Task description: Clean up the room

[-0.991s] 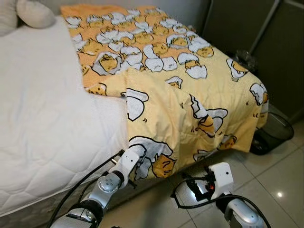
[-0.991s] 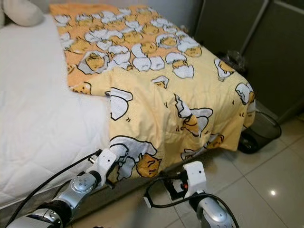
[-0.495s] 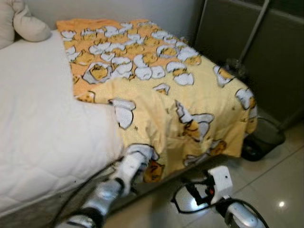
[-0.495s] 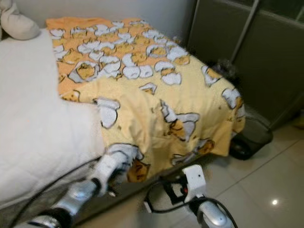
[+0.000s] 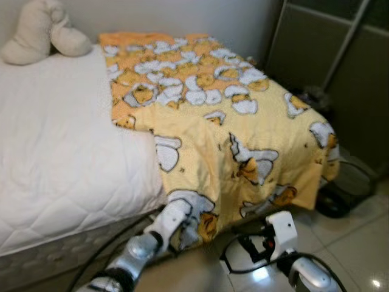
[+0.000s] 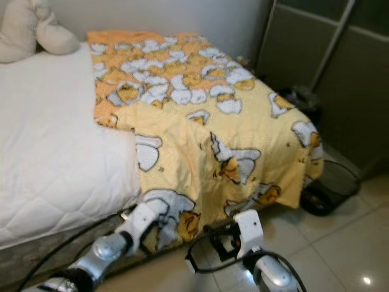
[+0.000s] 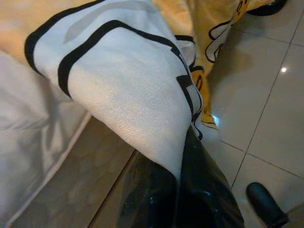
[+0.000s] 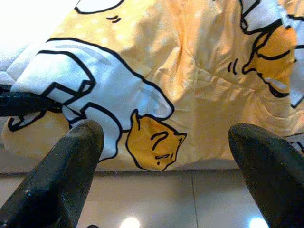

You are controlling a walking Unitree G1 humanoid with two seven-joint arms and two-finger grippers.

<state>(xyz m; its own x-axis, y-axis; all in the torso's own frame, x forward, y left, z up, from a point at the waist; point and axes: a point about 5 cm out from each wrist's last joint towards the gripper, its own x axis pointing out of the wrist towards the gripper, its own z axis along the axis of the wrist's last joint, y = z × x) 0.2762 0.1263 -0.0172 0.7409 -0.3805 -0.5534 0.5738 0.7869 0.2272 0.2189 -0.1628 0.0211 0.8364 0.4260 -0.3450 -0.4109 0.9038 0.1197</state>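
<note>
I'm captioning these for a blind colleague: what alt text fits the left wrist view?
The left gripper has its black fingers shut on a fold of the yellow blanket, white with black cartoon outlines here. Behind it are the white mattress edge and the glossy tiled floor.

Left gripper (image 7: 183, 190) jaws shut on blanket (image 5: 243, 121) fold. Pillow (image 5: 42, 36) cut by top edge. Dark basket (image 6: 331, 185) beside bed half hidden behind blanket, blurred.
</note>
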